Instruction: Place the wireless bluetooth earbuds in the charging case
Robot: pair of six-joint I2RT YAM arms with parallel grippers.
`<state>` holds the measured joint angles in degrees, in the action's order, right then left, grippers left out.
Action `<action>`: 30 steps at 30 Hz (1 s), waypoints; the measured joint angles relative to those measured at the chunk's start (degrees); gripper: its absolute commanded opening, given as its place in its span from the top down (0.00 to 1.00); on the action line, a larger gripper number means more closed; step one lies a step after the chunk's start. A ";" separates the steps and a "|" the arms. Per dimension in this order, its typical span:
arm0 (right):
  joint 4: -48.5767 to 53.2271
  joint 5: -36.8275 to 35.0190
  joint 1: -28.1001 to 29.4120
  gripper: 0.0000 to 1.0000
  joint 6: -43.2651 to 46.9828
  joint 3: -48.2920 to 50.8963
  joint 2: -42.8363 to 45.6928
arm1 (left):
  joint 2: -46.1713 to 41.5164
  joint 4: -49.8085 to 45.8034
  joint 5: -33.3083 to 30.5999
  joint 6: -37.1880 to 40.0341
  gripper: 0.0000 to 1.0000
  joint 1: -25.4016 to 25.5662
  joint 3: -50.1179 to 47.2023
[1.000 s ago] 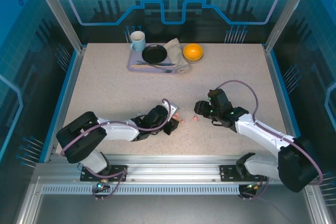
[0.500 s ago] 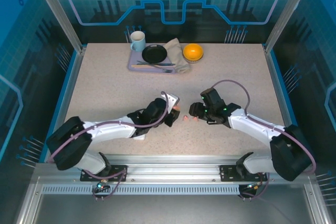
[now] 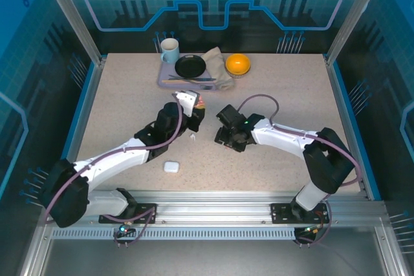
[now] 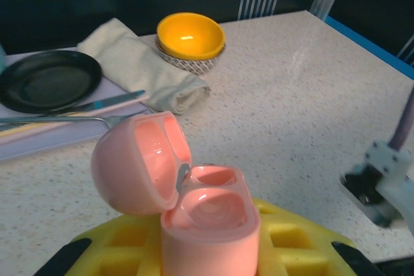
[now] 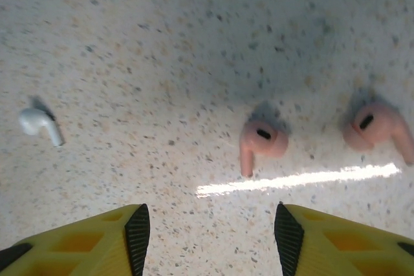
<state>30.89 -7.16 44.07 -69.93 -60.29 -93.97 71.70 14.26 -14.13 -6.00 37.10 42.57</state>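
The left claw (image 4: 210, 260) is clamped on the base of the salmon-pink charging case (image 4: 208, 214), whose lid stands hinged open above the fingers. The right claw (image 5: 212, 237) hangs spread over the counter (image 5: 162, 43). One pink earbud (image 5: 260, 141) lies just ahead of its gap, a second pink earbud (image 5: 376, 127) out past one finger, and a white earbud (image 5: 39, 123) past the other.

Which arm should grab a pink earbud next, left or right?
Right. The right arm has its jaws open over a small salmon-pink stemmed earbud lying on the speckled table. The left arm has its jaws shut on the open salmon-pink charging case, so it is likely busy.
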 measured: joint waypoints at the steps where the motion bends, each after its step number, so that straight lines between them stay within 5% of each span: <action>1: 1.01 -0.35 0.55 0.44 -1.64 -0.59 -0.66 | -0.96 0.42 0.00 0.02 1.00 -0.66 -0.59; 9: 7.32 -3.69 1.57 0.45 -11.21 -3.80 -4.94 | -5.64 2.91 0.28 -0.33 1.00 -4.52 -4.52; 30: 7.39 -4.83 -0.26 0.49 -13.25 -7.15 -10.58 | -7.58 7.13 3.50 -1.64 1.00 -5.77 -7.08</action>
<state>38.28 -11.99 43.81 -83.18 -67.44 -104.55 64.12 21.39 -10.63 -7.64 31.33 35.48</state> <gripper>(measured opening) 0.519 0.230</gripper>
